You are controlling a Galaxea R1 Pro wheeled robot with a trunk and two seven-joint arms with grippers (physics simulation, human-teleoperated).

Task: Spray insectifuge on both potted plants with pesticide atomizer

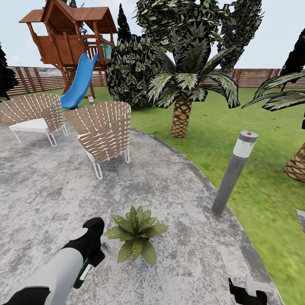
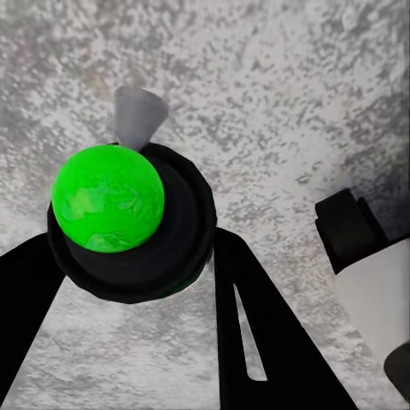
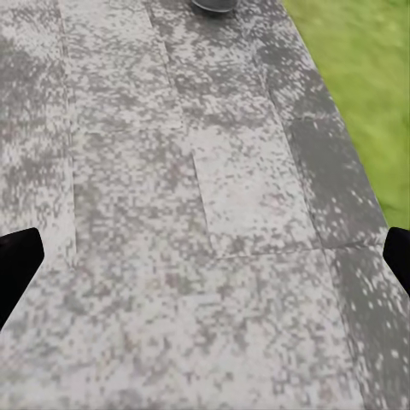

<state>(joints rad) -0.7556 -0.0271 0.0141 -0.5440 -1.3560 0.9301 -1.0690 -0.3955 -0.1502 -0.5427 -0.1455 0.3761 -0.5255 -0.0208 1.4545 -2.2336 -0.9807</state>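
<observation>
A potted plant (image 1: 135, 232), a low rosette of speckled green leaves, sits on the stone patio (image 1: 169, 199) of the garden, just ahead of me. My left gripper (image 1: 92, 250) hangs close to the plant's left side, shut on the pesticide atomizer (image 1: 82, 273), a slim dark bottle with a white label. The left wrist view looks down on the atomizer (image 2: 128, 226): a bright green round top on a black collar with a grey nozzle, and black fingers (image 2: 256, 325) on both sides. My right gripper (image 1: 248, 295) is low at the front right, open above bare paving (image 3: 205, 265).
A grey bollard lamp (image 1: 234, 171) stands at the patio's right edge, with lawn (image 1: 254, 140) beyond. Two wicker chairs (image 1: 103, 131) stand at the back left. Palms (image 1: 182, 114), a playhouse with a blue slide (image 1: 78, 82) and a wooden fence lie farther off.
</observation>
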